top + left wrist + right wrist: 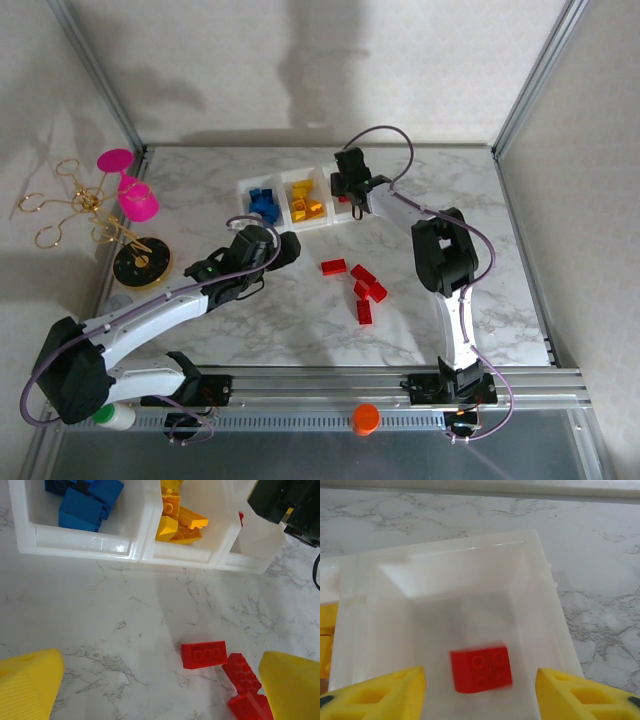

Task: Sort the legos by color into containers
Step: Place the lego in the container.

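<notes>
Red bricks, five, lie loose on the marble table at five o'clock from three joined bins. One more red brick lies in the rightmost bin, under the right gripper, jaws parted and empty. The left gripper hovers, jaws wide.

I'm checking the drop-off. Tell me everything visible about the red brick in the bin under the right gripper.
The red brick is small, glossy plastic and squarish, with four round studs facing up. It looks slightly blurred, so whether it rests on the floor or is dropping is unclear. It is inside the translucent white bin, clear of the walls and slightly rotated, below the right gripper, whose yellow fingers stand apart and do not touch it.
</notes>
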Controlling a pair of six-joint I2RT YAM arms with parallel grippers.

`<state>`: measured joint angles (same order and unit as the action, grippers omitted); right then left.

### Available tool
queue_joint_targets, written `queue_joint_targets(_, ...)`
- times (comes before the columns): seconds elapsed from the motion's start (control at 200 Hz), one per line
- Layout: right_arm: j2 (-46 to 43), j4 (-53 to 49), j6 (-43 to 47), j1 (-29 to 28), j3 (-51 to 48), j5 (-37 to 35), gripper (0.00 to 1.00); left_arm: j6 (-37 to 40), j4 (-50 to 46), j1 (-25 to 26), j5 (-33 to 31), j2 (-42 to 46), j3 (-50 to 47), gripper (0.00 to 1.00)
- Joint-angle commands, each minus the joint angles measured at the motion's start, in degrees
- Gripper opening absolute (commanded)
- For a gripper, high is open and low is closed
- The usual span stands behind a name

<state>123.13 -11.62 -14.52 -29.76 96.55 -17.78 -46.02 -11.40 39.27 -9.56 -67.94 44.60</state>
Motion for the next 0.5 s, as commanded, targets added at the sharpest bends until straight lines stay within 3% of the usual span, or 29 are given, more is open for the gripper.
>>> queue_joint_targets(0.0, -5.6, -0.4, 0.8, 0.2, -1.1, 1.2, 0.62, 0.9, -0.2, -0.4, 0.9, 1.8, 1.6, 1.0)
queue_joint_targets(0.255, -16.4, -1.3, -2.7, -2.4, -12.5, 4.5, 0.65, -1.9, -1.5, 1.8, 1.5, 6.8, -1.0, 1.0)
queue_joint_targets(0.496, -26.5, -4.2, -14.1, -6.8, -27.3, 6.4, 0.68, -4.9, -4.0, 5.1, 1.3, 12.8, -6.6, 1.0)
